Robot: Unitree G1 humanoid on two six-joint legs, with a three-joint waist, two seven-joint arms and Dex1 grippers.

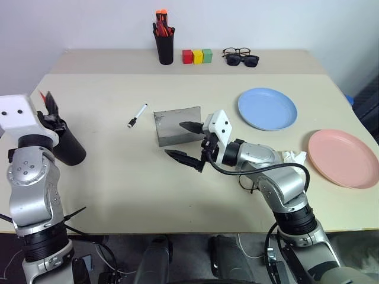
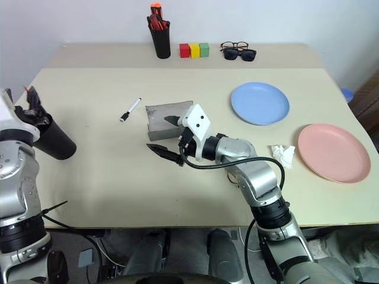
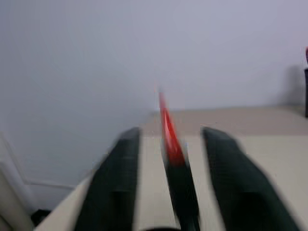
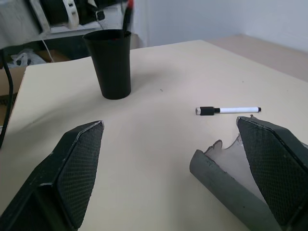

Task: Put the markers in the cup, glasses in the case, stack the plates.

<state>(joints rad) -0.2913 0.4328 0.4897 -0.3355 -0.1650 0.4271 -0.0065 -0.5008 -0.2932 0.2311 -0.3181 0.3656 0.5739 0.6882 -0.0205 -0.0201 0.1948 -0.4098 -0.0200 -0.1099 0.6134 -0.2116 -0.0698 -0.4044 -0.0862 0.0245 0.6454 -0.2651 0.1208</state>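
Our left gripper (image 3: pixel 163 187) hangs over the wide tapered matte black cup (image 4: pixel 109 65), jaws parted around the slim red marker (image 3: pixel 168 130), which stands in the cup. Our right gripper (image 1: pixel 185 142) gapes empty beside the open grey hinged case (image 1: pixel 176 124) (white black-capped marker (image 1: pixel 137 115) lying nearby). Light blue (image 1: pixel 267 108) and pink (image 1: pixel 343 157) round plates sit apart.

Bright, even light; soft shadows; left wrist view blurred throughout.

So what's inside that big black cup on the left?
A red marker stands in the black cup, its tip poking above the rim. The cup's wall hides the rest of it and whatever else is inside.
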